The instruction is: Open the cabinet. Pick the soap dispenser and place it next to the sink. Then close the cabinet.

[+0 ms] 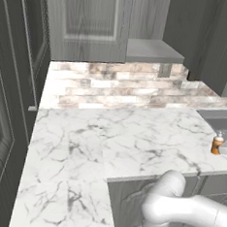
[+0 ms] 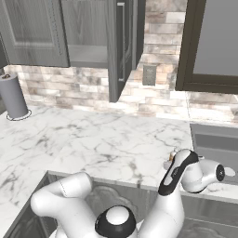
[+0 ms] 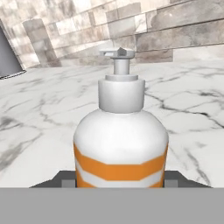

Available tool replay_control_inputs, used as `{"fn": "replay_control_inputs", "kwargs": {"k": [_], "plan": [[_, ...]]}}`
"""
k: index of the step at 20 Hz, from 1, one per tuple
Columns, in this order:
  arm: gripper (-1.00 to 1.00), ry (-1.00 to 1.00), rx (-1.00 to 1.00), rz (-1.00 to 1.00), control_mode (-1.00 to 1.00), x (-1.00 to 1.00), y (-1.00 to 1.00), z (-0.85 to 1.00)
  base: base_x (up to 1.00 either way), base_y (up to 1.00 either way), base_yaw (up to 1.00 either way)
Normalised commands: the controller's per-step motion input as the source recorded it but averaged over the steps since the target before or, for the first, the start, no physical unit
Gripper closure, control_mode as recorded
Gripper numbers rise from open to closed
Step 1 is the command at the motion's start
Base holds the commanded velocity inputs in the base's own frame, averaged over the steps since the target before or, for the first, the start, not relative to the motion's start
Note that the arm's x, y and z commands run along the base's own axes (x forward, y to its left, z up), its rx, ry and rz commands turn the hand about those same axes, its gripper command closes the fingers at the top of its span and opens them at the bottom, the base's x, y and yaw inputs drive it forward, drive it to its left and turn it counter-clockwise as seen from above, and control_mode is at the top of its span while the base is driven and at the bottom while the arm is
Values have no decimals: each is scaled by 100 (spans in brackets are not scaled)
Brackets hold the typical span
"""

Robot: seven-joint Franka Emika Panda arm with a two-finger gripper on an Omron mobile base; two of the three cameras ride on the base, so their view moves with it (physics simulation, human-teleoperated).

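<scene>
The jaws grip the soap dispenser, upright on the counter near the sink; the cabinet door stands open.

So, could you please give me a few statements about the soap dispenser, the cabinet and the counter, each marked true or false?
1. The soap dispenser stands upright on the marble countertop. True.
2. The cabinet door is shut. False: it stands swung open, showing the grey shelf.
3. The soap dispenser sits between the fingers. True, as the hand view shows it.
4. The soap dispenser lies inside the sink basin. False: it stands on the countertop beside the sink's rim.
5. A paper towel roll lies flat on the counter. False: it stands upright, far from the sink.
</scene>
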Motion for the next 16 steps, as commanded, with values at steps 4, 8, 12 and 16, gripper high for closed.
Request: {"fn": "replay_control_inputs", "kwargs": {"k": [4, 8, 12, 16], "plan": [[100, 0, -2, 0, -100, 11, 0, 0, 0, 0, 0], [100, 0, 0, 0, -100, 27, 0, -2, 0, 0, 0], [100, 0, 0, 0, -100, 14, 0, -3, 0, 0, 0], [100, -1, 0, 0, -100, 9, 0, -10, 0, 0, 0]]}}
